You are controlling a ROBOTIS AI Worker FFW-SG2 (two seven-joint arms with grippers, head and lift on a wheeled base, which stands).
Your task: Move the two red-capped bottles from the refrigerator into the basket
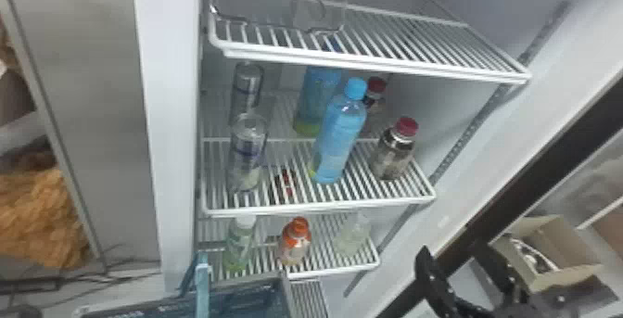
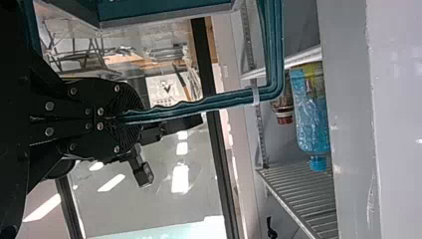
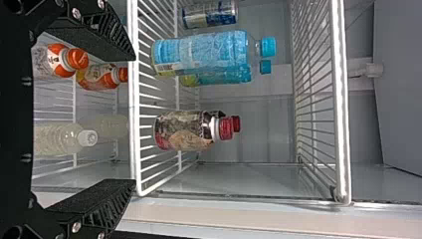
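My right gripper (image 1: 453, 248) is at the head view's lower right, outside the refrigerator. The right wrist view has this gripper (image 3: 134, 119) open, its fingertips apart at the middle shelf's front edge. Beyond them stands the front red-capped bottle (image 1: 393, 155) (image 3: 183, 130), untouched, on that shelf's right side. Behind it is the second red-capped bottle (image 1: 374, 91), mostly hidden, its cap (image 3: 236, 123) peeking past. In the left wrist view my left gripper (image 2: 122, 118) is shut on the handle (image 2: 199, 105) of the teal basket (image 2: 164, 9). The basket (image 1: 250, 299) hangs low before the refrigerator.
Blue bottles (image 1: 337, 141) stand left of the red-capped ones, with cans (image 1: 248, 155) farther left. The shelf below holds an orange-capped bottle (image 1: 295, 243) and pale bottles (image 1: 353, 236). A wire shelf (image 1: 380, 60) spans above. A cardboard box (image 1: 551, 252) is at the right.
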